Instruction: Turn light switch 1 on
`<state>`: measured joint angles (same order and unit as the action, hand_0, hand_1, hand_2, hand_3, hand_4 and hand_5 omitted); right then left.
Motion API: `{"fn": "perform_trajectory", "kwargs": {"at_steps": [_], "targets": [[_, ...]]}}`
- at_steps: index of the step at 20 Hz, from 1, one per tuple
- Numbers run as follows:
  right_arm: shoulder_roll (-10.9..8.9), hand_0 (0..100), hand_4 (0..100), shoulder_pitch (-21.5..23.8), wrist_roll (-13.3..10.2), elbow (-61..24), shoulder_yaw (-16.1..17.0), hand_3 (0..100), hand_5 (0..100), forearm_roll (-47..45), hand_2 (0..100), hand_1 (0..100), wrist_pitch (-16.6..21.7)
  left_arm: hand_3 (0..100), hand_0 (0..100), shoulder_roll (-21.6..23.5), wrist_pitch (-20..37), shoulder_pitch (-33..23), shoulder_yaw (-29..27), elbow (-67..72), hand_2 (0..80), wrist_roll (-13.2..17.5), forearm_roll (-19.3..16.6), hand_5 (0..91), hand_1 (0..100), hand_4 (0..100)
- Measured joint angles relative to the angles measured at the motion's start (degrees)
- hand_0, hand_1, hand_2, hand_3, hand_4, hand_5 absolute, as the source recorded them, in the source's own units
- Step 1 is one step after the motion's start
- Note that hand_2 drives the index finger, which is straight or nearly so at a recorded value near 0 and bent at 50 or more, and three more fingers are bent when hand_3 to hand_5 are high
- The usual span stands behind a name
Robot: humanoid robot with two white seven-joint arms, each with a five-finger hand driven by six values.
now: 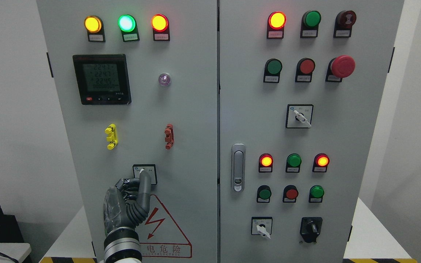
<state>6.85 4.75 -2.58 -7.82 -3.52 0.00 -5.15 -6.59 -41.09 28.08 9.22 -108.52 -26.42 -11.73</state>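
The left hand (128,204), dark grey with ribbed, jointed fingers, is curling most fingers in and holding nothing, while one extended finger is touching the small square selector switch (145,174) near the lower edge of the grey metal cabinet's (196,146) left door. Just below, a red-outlined triangular warning label (168,233) is reading "电危险". A black digital meter (101,79) is glowing toward the door's upper left corner, its digits too blurred to read.

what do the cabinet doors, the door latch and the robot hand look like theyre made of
Cabinet doors: most likely sheet metal with matte light grey paint, flat and even, with only soft glare.
Door latch: seems to be bright metal, perhaps chromed, given its silvery shine.
Left hand: dark grey ribbed fingers, probably plastic or rubber, with a brushed metal-looking wrist cuff; one finger is on the small switch.
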Motion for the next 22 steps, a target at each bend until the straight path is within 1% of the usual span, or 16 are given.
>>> {"fn": "perform_trajectory", "kwargs": {"at_steps": [8, 22], "targets": [[0.0, 12, 0, 0.0, 0.0, 0.0, 0.0, 0, 0, 0.0, 0, 39, 0.0, 67, 51, 0.0, -0.1, 0.0, 0.2, 0.1, 51.3, 0.0, 0.0, 78.6, 29, 75], [0.0, 12, 0, 0.0, 0.0, 0.0, 0.0, 0, 0, 0.0, 0, 39, 0.0, 68, 57, 0.0, -0.2, 0.4, 0.6, 0.2, 51.9, 0.0, 0.0, 78.6, 22, 76]]}}
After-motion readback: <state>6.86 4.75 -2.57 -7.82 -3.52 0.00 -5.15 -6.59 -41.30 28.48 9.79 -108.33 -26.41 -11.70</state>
